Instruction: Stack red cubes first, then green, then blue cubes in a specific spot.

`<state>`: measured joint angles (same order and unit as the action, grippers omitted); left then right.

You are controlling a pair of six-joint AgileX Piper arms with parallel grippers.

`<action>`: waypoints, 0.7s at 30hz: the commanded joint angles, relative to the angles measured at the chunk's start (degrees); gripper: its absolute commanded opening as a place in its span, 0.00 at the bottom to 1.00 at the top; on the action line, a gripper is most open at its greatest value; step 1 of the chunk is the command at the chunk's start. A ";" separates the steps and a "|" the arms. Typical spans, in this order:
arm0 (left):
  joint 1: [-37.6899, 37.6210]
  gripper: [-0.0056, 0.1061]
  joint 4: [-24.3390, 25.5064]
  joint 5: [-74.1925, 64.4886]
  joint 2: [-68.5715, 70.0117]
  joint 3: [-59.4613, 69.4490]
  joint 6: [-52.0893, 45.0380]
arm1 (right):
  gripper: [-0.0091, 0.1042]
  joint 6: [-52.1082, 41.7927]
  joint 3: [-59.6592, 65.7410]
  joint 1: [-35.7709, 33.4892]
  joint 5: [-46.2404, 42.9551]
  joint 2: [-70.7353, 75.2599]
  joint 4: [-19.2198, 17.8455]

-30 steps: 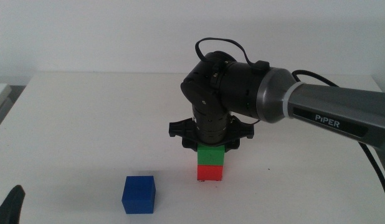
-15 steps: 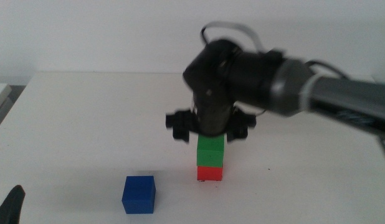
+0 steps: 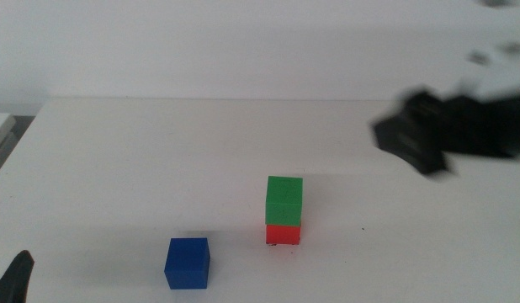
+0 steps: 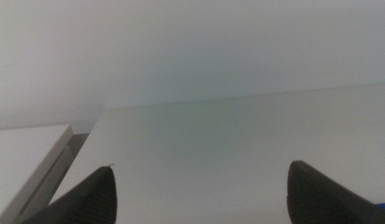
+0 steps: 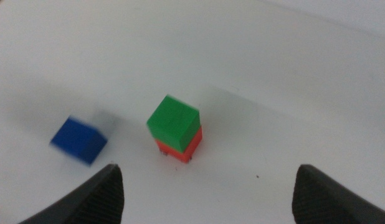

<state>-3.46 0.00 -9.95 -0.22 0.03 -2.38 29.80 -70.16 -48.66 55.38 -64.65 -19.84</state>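
Your next piece is the small solid dark-blue cube with matte faces, sitting alone on the plain white tabletop near its front edge, apart from the stack and to its left in the middle view. Judging by its size and plain finish, expect it to be light, rigid and not fragile; the matte faces should give the jaws decent friction, so take it across two opposite flat sides, squarely and about mid-height, leaving the bottom face free to land flat. The stack itself is the small solid green cube resting directly on the small solid bright-red cube, the two roughly aligned, though the right wrist view suggests the green one sits slightly offset; something that light would likely topple from a sideways nudge, so come down from above. The right gripper is a blurred dark shape well off to the right of the stack, and in its own wrist view its jaws stand wide apart with nothing between them. The left gripper waits at the near left corner, jaws also spread and empty, with a sliver of blue showing beside one jaw. The tabletop looks smooth, level and uncluttered, a white wall behind it.
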 commanded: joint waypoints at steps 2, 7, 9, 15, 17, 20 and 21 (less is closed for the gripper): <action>0.09 0.89 0.00 0.74 0.22 -0.03 0.33 | 0.84 -13.55 8.73 0.12 -2.85 12.19 4.60; 0.09 0.89 0.00 0.74 0.22 -0.03 0.33 | 0.89 -24.95 14.66 0.12 -2.98 25.52 11.67; 0.09 0.89 0.00 0.74 0.22 -0.03 0.33 | 0.89 -24.95 15.72 0.12 -2.84 28.90 11.81; 0.09 0.89 0.00 0.74 0.22 -0.03 0.33 | 0.89 -26.27 16.11 0.12 -2.73 34.17 11.81; 0.09 0.89 0.00 0.74 0.22 -0.03 0.33 | 0.89 -26.77 16.11 0.12 -2.73 34.55 12.04; 0.09 0.89 0.00 0.74 0.22 -0.03 0.33 | 0.89 -26.76 16.11 0.12 -2.73 34.55 11.85; 0.09 0.89 0.00 0.74 0.22 -0.03 0.33 | 0.89 -26.76 16.11 0.12 -2.73 34.55 11.25</action>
<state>-3.46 0.00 -9.95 -0.22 0.03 -2.38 3.75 -54.33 -48.66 53.19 -30.31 -7.85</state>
